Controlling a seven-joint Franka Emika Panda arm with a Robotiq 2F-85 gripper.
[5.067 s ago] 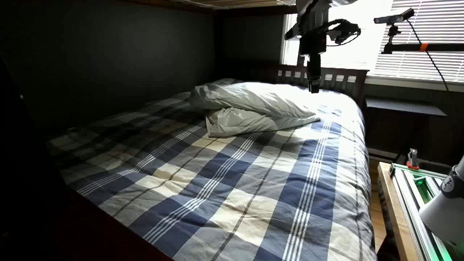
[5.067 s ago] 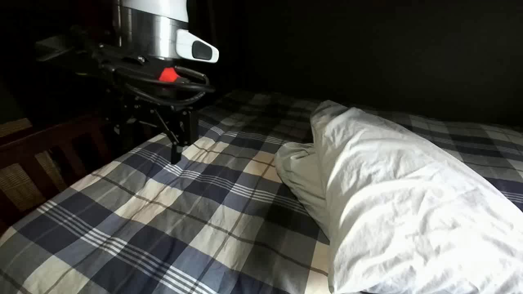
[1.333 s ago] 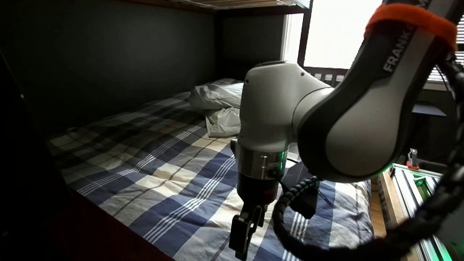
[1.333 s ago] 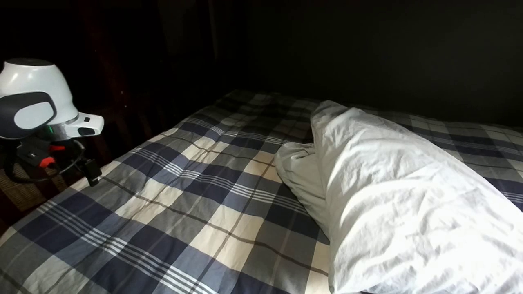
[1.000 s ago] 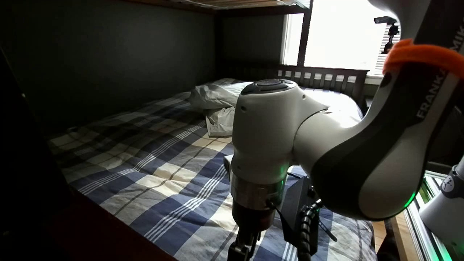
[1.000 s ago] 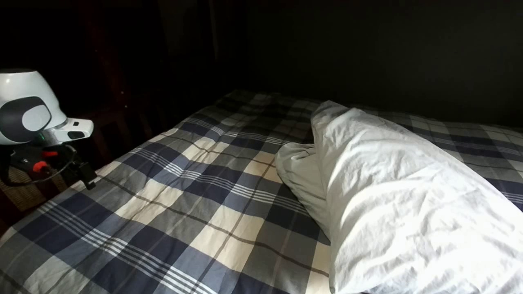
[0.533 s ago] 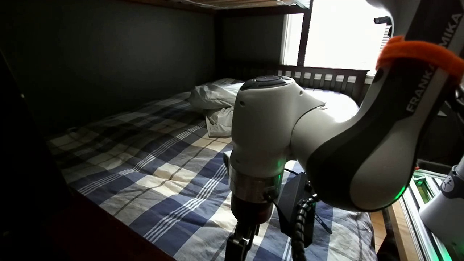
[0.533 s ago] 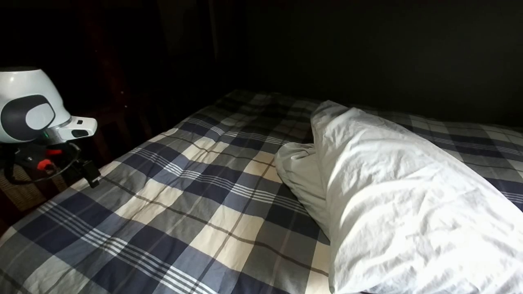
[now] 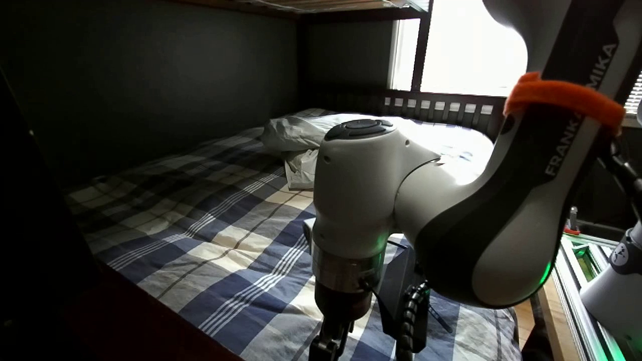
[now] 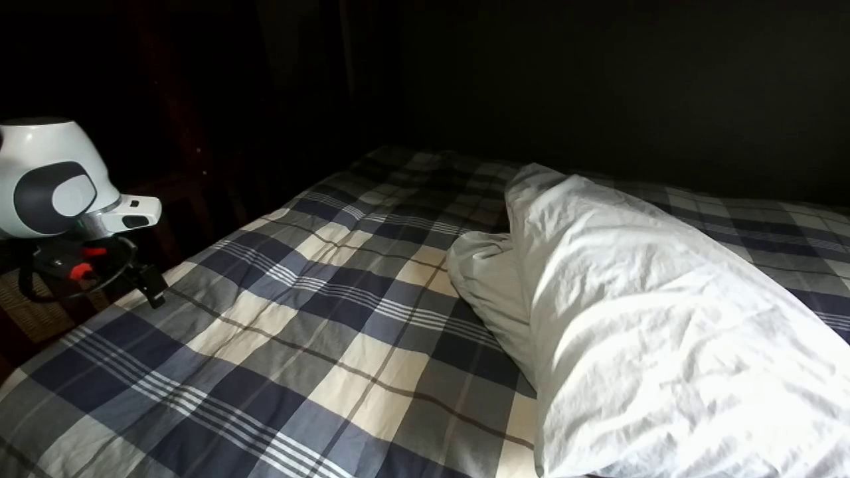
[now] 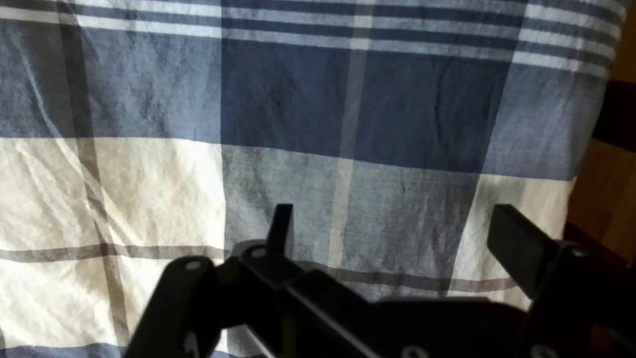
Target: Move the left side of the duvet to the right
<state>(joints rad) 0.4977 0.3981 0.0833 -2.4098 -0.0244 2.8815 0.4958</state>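
Possibly, closing the blocky black fingers (image 11: 519, 251), spread and empty above the broad navy-grey-cream plaid cloth duvet (image 11: 290, 107) (side edge at wrist-view 3 o'clock), just skids, fabric looking too flat to pinch.

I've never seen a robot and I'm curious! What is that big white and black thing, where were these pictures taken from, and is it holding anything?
That's a robot arm, a machine steered by a person. Its end effector works like a hand with two fingers. Two pictures come from cameras outside the robot, in different places. The close-up comes from a camera on its wrist, so the fingers poke in from the bottom. Spread out below is a duvet with blue, grey and cream checks. A rumpled white pillow, maybe two, lies on it. The fingers are wide apart, with nothing held.
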